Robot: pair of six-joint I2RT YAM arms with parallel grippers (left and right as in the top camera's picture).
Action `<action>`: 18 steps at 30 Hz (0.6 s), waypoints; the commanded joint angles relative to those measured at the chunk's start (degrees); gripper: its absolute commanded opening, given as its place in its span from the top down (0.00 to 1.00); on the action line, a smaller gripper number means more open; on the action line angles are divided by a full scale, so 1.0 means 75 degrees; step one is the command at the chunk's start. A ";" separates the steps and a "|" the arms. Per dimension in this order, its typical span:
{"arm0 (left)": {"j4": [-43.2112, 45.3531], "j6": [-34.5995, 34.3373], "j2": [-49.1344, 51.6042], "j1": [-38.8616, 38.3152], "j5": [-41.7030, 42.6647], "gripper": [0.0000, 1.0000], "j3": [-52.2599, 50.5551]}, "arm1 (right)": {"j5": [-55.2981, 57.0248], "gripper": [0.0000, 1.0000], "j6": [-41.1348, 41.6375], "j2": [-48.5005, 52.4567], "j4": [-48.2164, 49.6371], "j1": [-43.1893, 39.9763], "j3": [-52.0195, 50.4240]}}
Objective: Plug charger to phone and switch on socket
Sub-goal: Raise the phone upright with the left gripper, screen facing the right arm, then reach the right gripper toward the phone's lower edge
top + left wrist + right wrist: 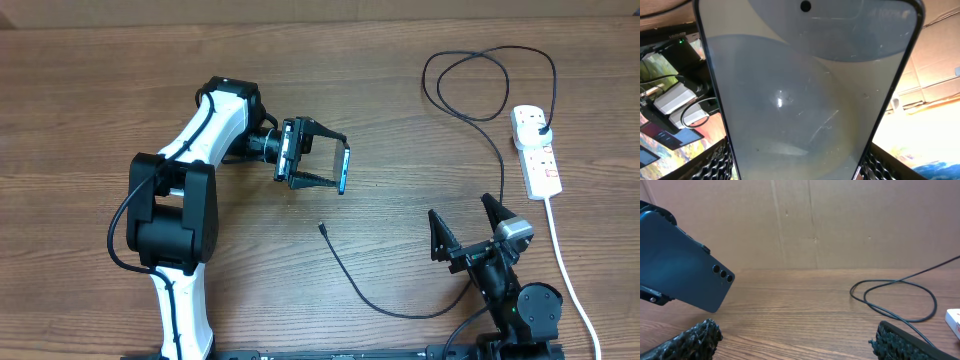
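My left gripper (338,166) is shut on the phone (343,168) and holds it on edge above the table centre. The phone's screen (810,95) fills the left wrist view; its dark blue back with three lenses (685,275) shows in the right wrist view. The charger's black cable (480,100) loops at the back right, its plug seated in the white socket (537,150). Its connector tip (321,227) lies loose on the table below the phone. My right gripper (468,222) is open and empty, near the front right, with bare table between its fingers (795,340).
The socket's thick white cord (565,270) runs down to the front right edge past my right arm. The cable loop (895,300) lies ahead of my right gripper, with the socket's corner (953,320) at the far right. A cardboard wall (815,225) backs the table.
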 commanded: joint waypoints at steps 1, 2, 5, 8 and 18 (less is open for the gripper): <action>-0.0006 -0.0102 -0.0353 -0.0006 0.0373 0.30 0.0003 | -0.0629 0.00 0.0044 -0.0061 0.0125 0.0029 -0.0038; 0.0017 -0.0105 -0.0353 -0.0006 0.0373 0.30 0.0003 | -0.0635 0.00 0.0047 -0.0061 -0.0015 0.0029 0.0044; 0.0017 -0.0105 -0.0353 -0.0006 0.0373 0.30 0.0003 | -0.0548 0.00 0.0047 -0.0058 -0.0420 0.0026 0.0533; 0.0015 -0.0105 -0.0353 -0.0006 0.0373 0.30 0.0003 | -0.0434 0.00 0.0050 0.0009 -0.0906 0.0026 0.1381; 0.0055 -0.0102 -0.0353 -0.0006 0.0370 0.30 0.0003 | 0.0029 0.00 0.0245 0.2754 -0.4223 0.0029 0.6228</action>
